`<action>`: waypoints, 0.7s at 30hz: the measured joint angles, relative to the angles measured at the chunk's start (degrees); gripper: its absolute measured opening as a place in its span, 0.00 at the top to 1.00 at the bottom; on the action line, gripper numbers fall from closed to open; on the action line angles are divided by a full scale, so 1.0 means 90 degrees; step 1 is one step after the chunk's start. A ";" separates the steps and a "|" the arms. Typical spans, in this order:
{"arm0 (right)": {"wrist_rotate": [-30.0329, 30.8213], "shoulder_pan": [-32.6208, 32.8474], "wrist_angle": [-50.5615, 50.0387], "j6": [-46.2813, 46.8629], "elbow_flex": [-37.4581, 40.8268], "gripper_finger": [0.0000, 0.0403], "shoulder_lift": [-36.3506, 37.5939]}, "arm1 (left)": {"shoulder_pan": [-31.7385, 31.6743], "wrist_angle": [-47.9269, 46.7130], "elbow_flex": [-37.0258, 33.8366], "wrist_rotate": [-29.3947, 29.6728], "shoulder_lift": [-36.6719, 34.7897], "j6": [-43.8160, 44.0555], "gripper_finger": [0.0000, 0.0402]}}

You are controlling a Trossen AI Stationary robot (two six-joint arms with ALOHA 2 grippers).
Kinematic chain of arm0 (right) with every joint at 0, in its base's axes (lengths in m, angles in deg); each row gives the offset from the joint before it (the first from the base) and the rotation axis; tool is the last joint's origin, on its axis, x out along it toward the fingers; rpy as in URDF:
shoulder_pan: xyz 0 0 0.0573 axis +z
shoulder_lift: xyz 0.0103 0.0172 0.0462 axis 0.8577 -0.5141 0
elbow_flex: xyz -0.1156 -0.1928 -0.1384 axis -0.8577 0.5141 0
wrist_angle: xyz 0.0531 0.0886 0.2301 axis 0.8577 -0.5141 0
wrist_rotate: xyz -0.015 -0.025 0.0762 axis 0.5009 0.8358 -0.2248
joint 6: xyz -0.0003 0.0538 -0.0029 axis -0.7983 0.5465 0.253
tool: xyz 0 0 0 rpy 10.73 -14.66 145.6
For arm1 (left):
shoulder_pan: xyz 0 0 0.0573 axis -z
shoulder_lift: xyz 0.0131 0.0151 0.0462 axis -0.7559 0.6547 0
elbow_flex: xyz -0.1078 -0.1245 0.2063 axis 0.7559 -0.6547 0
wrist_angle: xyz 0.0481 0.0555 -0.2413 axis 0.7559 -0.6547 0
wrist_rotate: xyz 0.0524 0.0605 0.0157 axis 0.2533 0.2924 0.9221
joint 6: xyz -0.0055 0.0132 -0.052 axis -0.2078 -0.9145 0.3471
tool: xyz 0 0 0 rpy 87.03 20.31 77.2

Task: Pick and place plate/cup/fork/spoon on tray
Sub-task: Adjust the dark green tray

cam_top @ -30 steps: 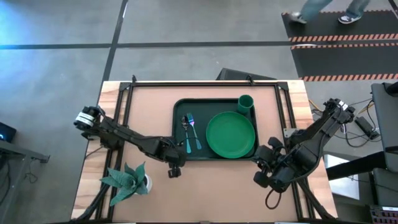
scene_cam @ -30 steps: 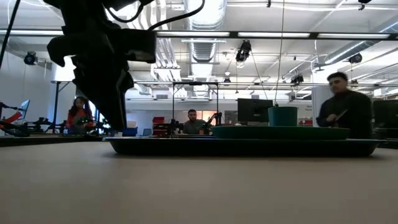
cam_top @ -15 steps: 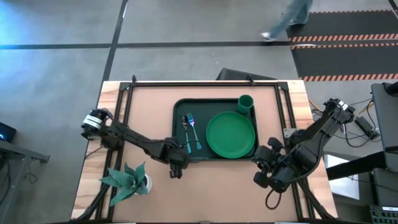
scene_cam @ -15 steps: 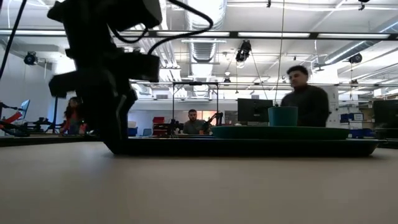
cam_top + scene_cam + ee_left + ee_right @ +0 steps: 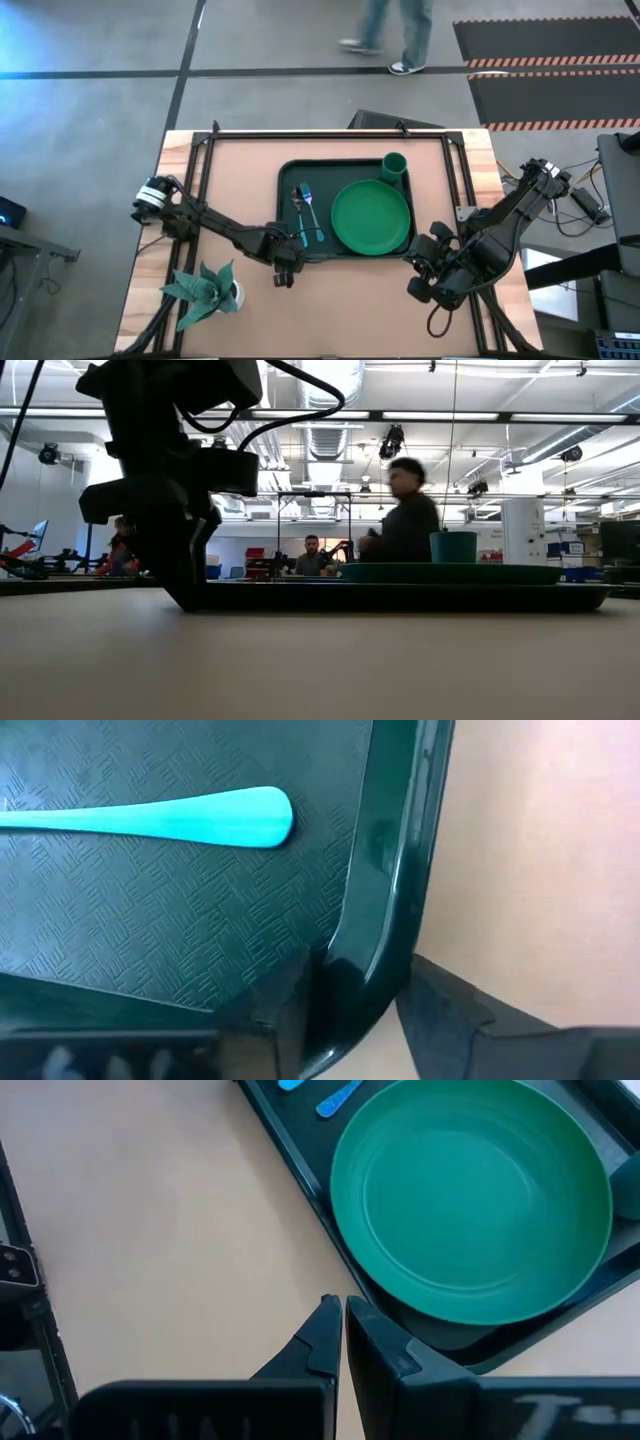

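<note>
The dark green tray lies mid-table. On it rest the bright green plate, the cup at its far right corner, and the spoon and fork on its left side, their light blue handles pointing toward the near edge. My left gripper points down at the tray's near left corner, its fingers either side of the rim. My right gripper hangs shut above the table, near the tray's near right corner, holding nothing. My left gripper has the tray's raised rim at the near left corner between its two fingers. One finger stands inside the tray and one outside it. The fingers come steeply from above. The tray lies flat on the table.
A white pot with a leafy plant stands near the table's near left corner, close to my left arm. Bare table lies in front of the tray. People move in the room beyond the table.
My left gripper has sunk down onto the tray's near left corner, and its fingers now reach table level in the low view. The tray and the things on it have stayed in place. A person has walked past behind the table.
</note>
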 joint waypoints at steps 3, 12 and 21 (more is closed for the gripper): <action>0.0001 0.0000 0.0078 -0.0001 0.0000 0.98 0.0000 | 0.0009 0.0029 0.0001 0.0019 0.0005 -0.0133 0.79; 0.0002 0.0000 0.0153 -0.0002 0.0000 0.98 0.0000 | 0.0003 0.0074 0.0003 0.0377 0.0015 -0.0005 0.87; -0.0016 0.0000 0.0177 0.0000 -0.0001 0.98 0.0000 | 0.0002 0.0056 0.0000 0.0369 0.0017 0.0003 0.88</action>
